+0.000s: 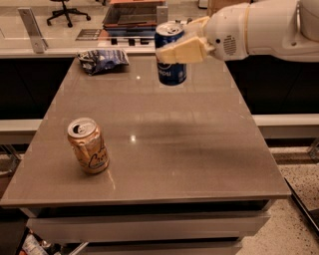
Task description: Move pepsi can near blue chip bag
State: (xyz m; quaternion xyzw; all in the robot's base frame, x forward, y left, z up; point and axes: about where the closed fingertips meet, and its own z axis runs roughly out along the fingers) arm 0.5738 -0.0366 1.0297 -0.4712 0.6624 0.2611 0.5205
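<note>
Pepsi can (172, 72) in tool (175, 41) above table (179, 149)

Grey-brown table (199, 149) stood on a speckled floor (299, 184) | dented orange-tan can (88, 145) upright at its near-left part | dark tray (132, 17) on the counter behind | office chair (62, 7) far left | gripper (174, 40) hung above the table's far edge

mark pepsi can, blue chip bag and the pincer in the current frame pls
pepsi can (172, 73): camera view, lower body, below the grip.
blue chip bag (103, 61): camera view, middle of the foil.
pincer (174, 42): camera view, midway between fingertips, clamped on the can, in the air right of the bag.
</note>
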